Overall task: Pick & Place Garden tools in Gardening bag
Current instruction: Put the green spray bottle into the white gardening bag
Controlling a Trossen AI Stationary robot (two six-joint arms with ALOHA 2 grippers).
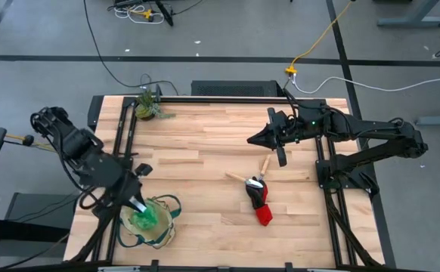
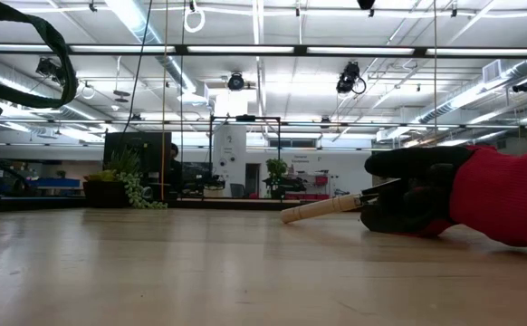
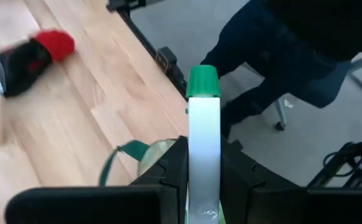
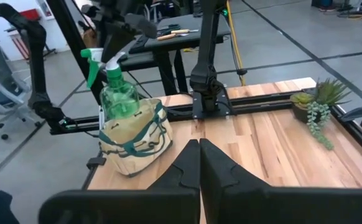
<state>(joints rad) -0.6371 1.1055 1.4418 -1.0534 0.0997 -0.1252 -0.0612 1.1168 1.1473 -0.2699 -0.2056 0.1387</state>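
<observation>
While the left gripper (image 1: 134,202) grips the sprayer (image 4: 111,87) half inside the bag (image 4: 133,143), lower straight before releasing. Right gripper (image 1: 255,139) shut, empty. Glove (image 1: 258,198) and tools (image 1: 252,174) wait mid-table.

No readable writing anywhere on the table.

The spray bottle (image 4: 115,87), the fabric bag (image 4: 134,140) and the glove bundle (image 1: 258,202) carry no label, brand or number I can make out, and the signs in the room behind are too small to read.
</observation>
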